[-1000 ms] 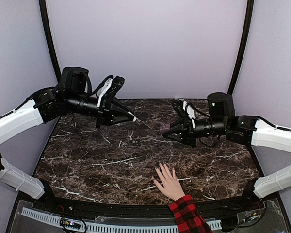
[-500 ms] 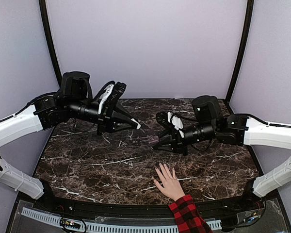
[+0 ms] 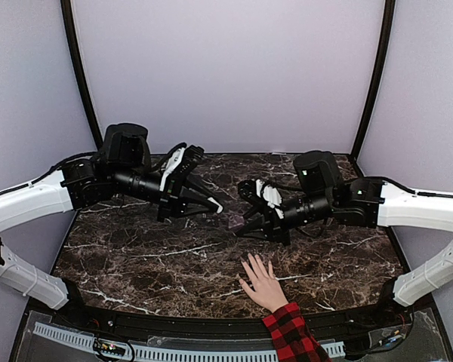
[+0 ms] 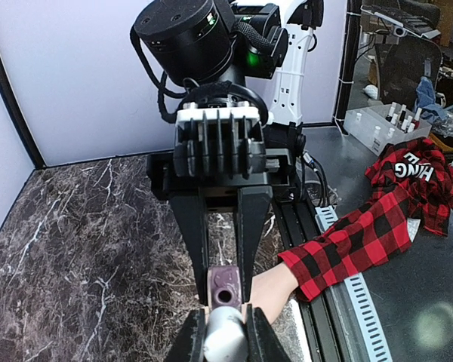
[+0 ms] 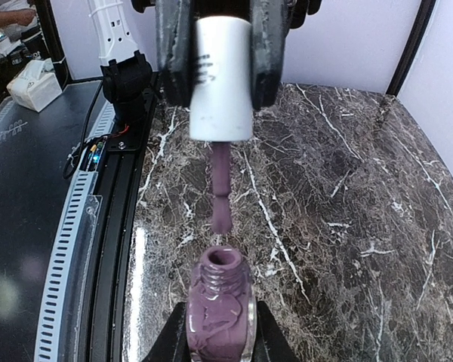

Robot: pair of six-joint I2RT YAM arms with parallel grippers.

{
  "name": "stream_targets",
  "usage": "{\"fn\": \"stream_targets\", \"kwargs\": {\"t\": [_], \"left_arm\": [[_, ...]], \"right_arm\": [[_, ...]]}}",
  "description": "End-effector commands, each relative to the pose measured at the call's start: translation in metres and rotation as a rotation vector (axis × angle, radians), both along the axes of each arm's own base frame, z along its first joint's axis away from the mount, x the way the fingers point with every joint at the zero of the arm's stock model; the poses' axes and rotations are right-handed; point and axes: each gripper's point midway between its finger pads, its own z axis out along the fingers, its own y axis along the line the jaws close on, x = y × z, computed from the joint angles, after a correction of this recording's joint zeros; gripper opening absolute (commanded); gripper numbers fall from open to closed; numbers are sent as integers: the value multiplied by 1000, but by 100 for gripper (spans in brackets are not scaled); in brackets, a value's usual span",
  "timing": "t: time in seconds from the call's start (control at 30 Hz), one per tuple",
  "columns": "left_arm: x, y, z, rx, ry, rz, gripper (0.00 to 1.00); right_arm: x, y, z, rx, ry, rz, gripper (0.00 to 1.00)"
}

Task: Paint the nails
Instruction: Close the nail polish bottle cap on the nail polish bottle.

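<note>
**Brush lifted clear, nails barely visible**

The left gripper (image 5: 220,53) clamps a smooth white cap (image 5: 221,98) above its purple-coated brush (image 5: 220,188). The right gripper (image 5: 220,339) pinches a glossy purple polish bottle (image 5: 219,302), neck open. The nails (image 3: 252,259) are too small to resolve. Their hand (image 3: 263,283) lies flat at the near edge of the veined marble table (image 3: 136,256), with the plaid sleeve (image 3: 291,332) cut off.

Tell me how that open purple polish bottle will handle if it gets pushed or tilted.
The bottle looks like glossy glass, so it is probably slippery and breakable. Its neck is open, so tilting would likely spill polish. It is small, so probably light.

Left tool (image 3: 211,204), right tool (image 3: 240,226) fill mid-table; hand (image 3: 263,283) at near edge; marble (image 3: 128,256) leftward bare.
</note>
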Motion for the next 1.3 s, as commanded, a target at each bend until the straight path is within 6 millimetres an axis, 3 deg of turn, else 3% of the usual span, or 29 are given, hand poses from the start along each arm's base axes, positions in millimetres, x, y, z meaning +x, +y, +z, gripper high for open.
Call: {"fn": "stream_targets", "kwargs": {"t": [0.0, 1.27], "left_arm": [[-3, 0, 8, -29, -67, -14, 0], [-4, -8, -7, 26, -70, -25, 0]], "right_arm": [[0, 8, 22, 48, -51, 12, 0], [0, 12, 12, 19, -49, 16, 0]]}}
